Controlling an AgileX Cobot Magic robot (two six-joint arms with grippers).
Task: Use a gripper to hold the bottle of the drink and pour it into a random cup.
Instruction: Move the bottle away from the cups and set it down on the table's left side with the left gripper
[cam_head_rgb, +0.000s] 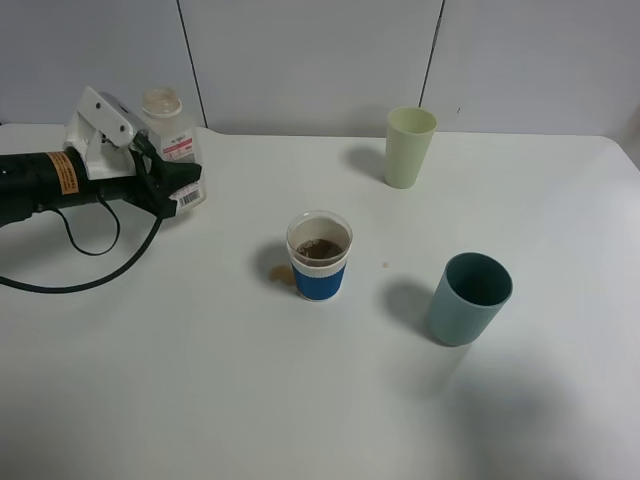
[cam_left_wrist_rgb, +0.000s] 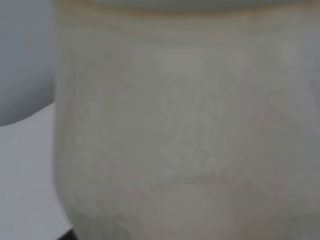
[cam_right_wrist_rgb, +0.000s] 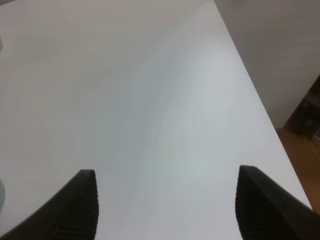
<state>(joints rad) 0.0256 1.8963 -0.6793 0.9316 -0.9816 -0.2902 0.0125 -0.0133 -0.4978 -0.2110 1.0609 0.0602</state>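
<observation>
- The left tool (cam_head_rgb: 178, 186) is reaching in low over the white bench (cam_head_rgb: 200, 400) and is clamping the bottle (cam_head_rgb: 172, 135) at its lower body, by the barcode patch.
- The bottle is held upright just above the bench, well away from the cup (cam_head_rgb: 320, 256), toward the far left corner of the bench as the high camera sees it.
- Its cap area is looking pale and its pink-and-white label is facing the cup's side of the bench; the bottle's contents cannot be made out.
- In the left wrist view the bottle (cam_left_wrist_rgb: 185, 125) is filling nearly the whole picture as a blurred, pale translucent wall, so the tool's fingers are not showing there.
- The cup, with its white upper band and blue lower band, is sitting upright near the middle of the bench and is holding the drink (cam_head_rgb: 319, 248), a brown liquid.
- A small brown spot (cam_head_rgb: 281, 274) is lying on the bench, touching the cup's base on the bottle's side.
- A tall pale green cup (cam_head_rgb: 409, 147) is standing beyond the cup, toward the back wall and apart from it.
- A teal cup (cam_head_rgb: 468, 297) is standing near the cup on the side away from the bottle, leaning slightly in the high view.
- A black cable (cam_head_rgb: 90, 262) is looping over the bench from the left arm, well apart from the cup.
- The right tool (cam_right_wrist_rgb: 165, 205) is showing only in its own wrist view, its two dark ribbed fingers (cam_right_wrist_rgb: 80, 205) standing wide apart over bare bench with nothing between them.
</observation>
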